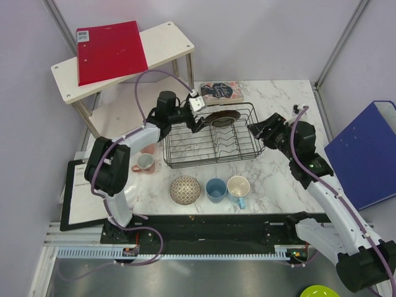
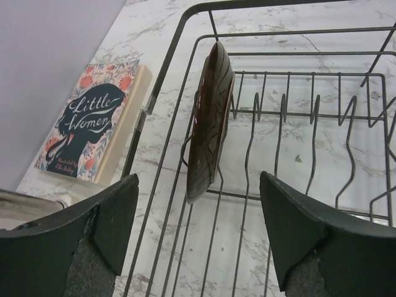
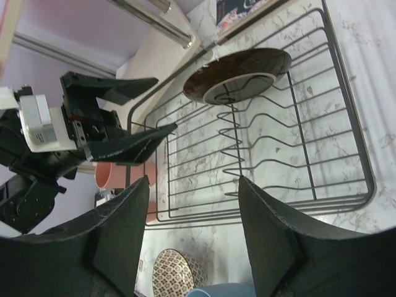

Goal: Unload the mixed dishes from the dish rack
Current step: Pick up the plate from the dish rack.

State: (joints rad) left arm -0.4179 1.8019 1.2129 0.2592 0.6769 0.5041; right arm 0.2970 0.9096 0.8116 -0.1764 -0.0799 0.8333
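- Dark wire dish rack (image 1: 210, 162) sits mid-table, with the red-brown plate (image 1: 221, 117) standing on edge at its far end.
- Left gripper (image 1: 193, 122) hovers over the rack's far-left corner, jaws spread wide and empty, near the plate.
- Right gripper (image 1: 257, 133) hangs at the rack's right side, jaws parted, holding nothing.
- Speckled bowl (image 1: 185, 189), blue cup (image 1: 215, 189) and light-blue mug (image 1: 238, 185) stand in a row on the marble in front of the rack.
- Small pale cup (image 1: 145, 162) and salmon tumbler (image 3: 114, 176) stand left of the rack.
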